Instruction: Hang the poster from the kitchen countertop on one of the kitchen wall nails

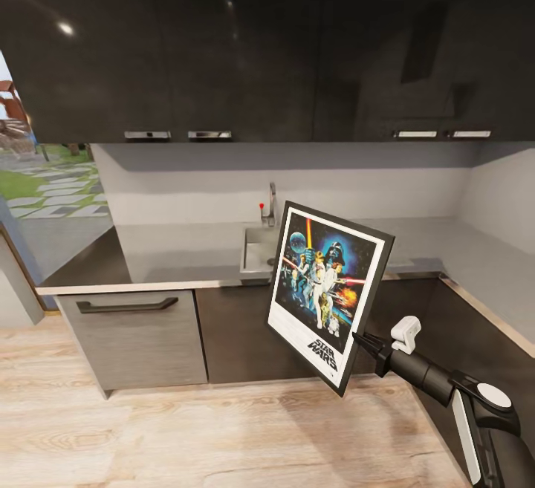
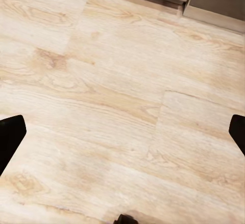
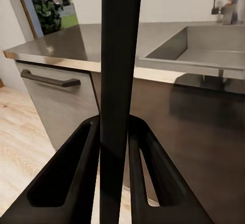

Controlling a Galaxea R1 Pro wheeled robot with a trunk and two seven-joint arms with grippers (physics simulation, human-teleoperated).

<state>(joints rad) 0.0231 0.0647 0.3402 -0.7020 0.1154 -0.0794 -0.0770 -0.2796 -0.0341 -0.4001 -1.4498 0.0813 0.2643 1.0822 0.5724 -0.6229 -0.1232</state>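
Poster [image 1: 327, 291] (lettered "STAR WARS") sits clamped edge-on in right hand [image 1: 362, 341]; left hand [image 2: 122, 132] spread wide.

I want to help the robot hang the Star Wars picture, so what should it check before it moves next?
1. Poster held: ok. The right gripper pinches its right side edge, and the right wrist view shows the black frame edge between both fingers.
2. Poster off the countertop: ok, it is lifted up in front of the sink.
3. Poster straight: not ok, it tilts.
4. Wall nail found: cannot tell, no nail can be made out on the grey wall.
5. Left gripper free: ok, open over the wood floor, holding nothing.
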